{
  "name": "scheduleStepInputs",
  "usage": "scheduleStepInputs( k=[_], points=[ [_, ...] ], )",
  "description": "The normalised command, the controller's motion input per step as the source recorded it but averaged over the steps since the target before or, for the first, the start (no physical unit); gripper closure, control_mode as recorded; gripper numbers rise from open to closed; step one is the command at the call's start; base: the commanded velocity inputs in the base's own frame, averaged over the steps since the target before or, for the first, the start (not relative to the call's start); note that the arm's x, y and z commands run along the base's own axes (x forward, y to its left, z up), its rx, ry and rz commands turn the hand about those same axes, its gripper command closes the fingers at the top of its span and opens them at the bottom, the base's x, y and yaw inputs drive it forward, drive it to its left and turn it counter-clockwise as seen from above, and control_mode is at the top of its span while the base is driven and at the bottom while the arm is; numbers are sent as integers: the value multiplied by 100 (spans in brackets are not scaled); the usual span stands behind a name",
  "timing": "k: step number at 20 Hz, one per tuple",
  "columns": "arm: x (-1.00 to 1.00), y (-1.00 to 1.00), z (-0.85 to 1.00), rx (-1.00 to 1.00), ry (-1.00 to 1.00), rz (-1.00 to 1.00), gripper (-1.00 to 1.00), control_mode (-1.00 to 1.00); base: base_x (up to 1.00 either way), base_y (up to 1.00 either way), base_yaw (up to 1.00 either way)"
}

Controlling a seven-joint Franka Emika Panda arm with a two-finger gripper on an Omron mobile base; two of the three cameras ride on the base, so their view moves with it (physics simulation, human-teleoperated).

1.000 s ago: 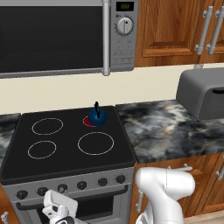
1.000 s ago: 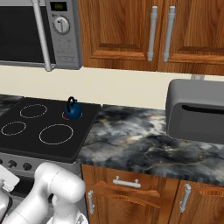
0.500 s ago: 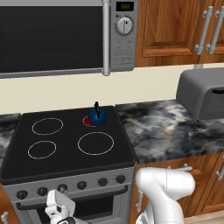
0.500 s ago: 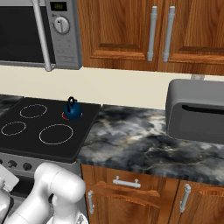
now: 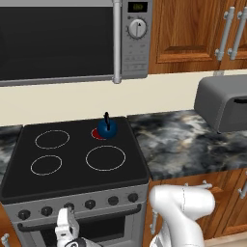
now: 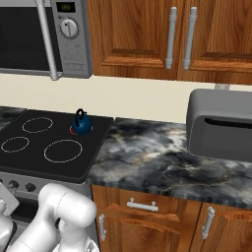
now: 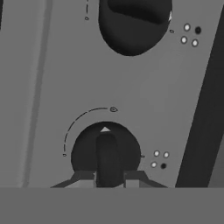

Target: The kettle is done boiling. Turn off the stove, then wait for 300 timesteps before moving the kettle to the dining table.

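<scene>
The small dark-blue kettle (image 5: 107, 128) (image 6: 81, 124) stands upright on the back right burner of the black stove (image 5: 72, 166) (image 6: 29, 160). A red glow (image 5: 97, 134) shows under the kettle. My gripper (image 5: 66, 223) is low at the stove's steel front, against the row of dark knobs. In the hand view my gripper (image 7: 108, 178) is shut on the raised ridge of one knob (image 7: 106, 151), a fingertip (image 7: 85, 176) on each side. The dining table is out of view.
A steel microwave (image 5: 72, 41) hangs over the stove. A grey bread box (image 5: 224, 101) (image 6: 221, 123) sits on the marbled counter (image 5: 178, 142) to the right. Wood cabinets stand above and below. A second knob (image 7: 133, 22) lies beyond the held one.
The hand at the knob row has rolled from a tilt toward upright and stayed in place. The kettle has not moved.
</scene>
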Motion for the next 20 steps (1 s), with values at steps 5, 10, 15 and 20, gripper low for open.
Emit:
scheduleStepInputs(
  k=[5,10,15,20],
  points=[
    [6,-1,0,20,0,9,100,-100,0,0,0],
    [11,0,2,25,0,10,100,-100,0,0,0],
    [6,-7,13,28,0,11,100,-100,0,0,0],
    [8,-9,20,29,0,13,100,-100,0,0,0]
  ],
)
